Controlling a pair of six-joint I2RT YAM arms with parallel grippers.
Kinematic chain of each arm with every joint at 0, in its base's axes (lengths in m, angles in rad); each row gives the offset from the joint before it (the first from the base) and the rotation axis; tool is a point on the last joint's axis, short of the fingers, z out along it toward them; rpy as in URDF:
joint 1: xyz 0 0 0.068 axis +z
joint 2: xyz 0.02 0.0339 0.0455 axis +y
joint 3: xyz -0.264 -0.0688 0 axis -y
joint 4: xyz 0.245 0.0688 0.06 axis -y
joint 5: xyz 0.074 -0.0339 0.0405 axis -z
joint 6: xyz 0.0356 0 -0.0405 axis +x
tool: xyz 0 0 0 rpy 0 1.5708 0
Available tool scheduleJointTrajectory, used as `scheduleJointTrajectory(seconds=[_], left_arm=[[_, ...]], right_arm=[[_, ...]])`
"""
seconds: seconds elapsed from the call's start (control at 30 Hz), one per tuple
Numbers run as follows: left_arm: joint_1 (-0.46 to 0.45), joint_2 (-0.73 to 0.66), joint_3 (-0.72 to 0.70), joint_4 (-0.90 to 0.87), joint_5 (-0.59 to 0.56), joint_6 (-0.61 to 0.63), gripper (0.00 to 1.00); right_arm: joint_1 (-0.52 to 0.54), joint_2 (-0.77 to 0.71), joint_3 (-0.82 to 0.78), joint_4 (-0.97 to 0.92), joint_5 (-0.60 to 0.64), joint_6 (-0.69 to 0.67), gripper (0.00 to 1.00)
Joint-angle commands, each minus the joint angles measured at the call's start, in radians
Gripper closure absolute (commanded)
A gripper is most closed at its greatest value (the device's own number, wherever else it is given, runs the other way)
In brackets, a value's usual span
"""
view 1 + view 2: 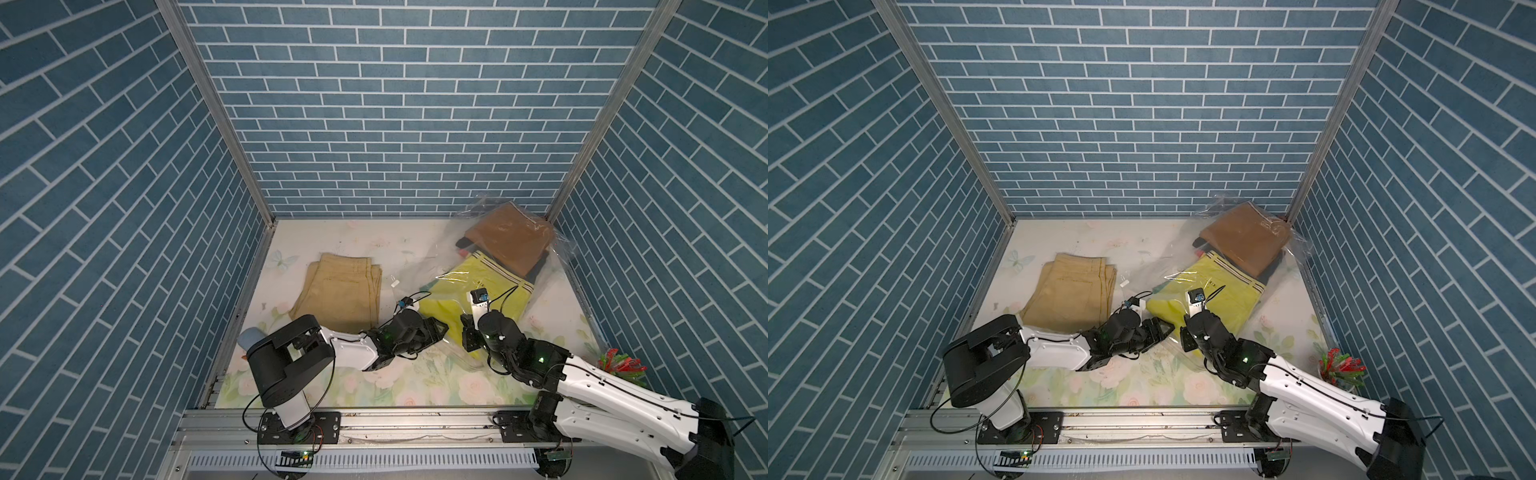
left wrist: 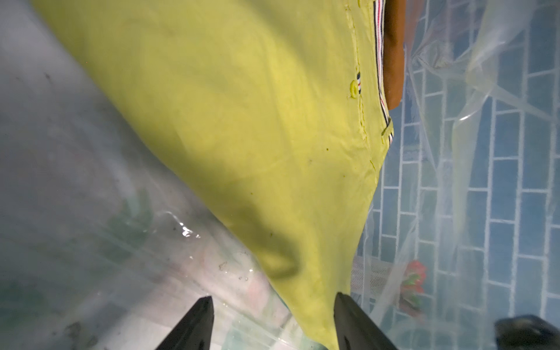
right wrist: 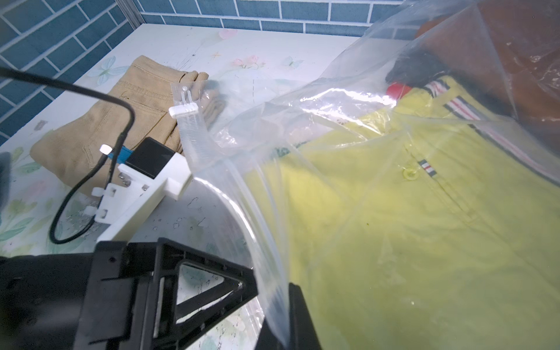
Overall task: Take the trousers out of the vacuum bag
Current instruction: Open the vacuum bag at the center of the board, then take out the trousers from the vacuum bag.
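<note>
The left wrist view shows the left gripper (image 2: pixel 273 297) open at the near corner of the lime-yellow trousers (image 2: pixel 242 121), inside the vacuum bag (image 1: pixel 559 243). The right gripper (image 3: pixel 292 315) is closed on the bag's rim. In both top views the bag lies far right on the tabletop (image 1: pixel 353 237). Its long axis runs from near-left to far-right, with the striped waistband about midway along.

The vacuum bag (image 3: pixel 348 127) spreads across the view. Its clear film is lifted over the lime-yellow trousers (image 3: pixel 424 242), whose striped waistband and button show through. Deeper in lie mustard-brown trousers (image 3: pixel 500 45), with black and red cloth at their edge. The right pincer (image 3: pixel 295 315) is closed on the bag's rim. The left pincer (image 3: pixel 248 292) sits just beside that rim. Outside the bag, khaki trousers (image 3: pixel 100 130) lie folded on the floral counter (image 3: pixel 188 42), and a white zip slider (image 3: pixel 181 110) shows in front of them.
</note>
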Motion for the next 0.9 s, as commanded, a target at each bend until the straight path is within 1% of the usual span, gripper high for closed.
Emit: scheduleJointTrajectory(seconds=[0.0,0.13,0.37,0.53,0.77,0.87], left_arm=[[0.025,0.038,0.013,0.042,-0.016,-0.002,0.32],[0.058,0.061,0.020,0.074,-0.008,0.006,0.33],[0.120,0.116,0.023,0.172,0.054,0.010,0.33],[0.136,0.152,0.044,0.163,0.063,0.016,0.35],[0.171,0.181,0.058,0.194,0.068,0.033,0.45],[0.179,0.167,0.074,0.153,0.060,0.056,0.49]], right_arm=[[0.006,-0.006,-0.009,0.043,-0.001,-0.003,1.00],[0.008,0.003,-0.012,0.049,-0.008,-0.002,1.00],[0.007,0.010,-0.022,0.053,-0.015,0.006,1.00],[0.006,0.010,-0.030,0.054,-0.012,0.013,1.00],[0.006,0.016,-0.030,0.043,-0.010,0.011,1.00],[0.006,0.016,-0.029,0.037,-0.003,0.011,1.00]])
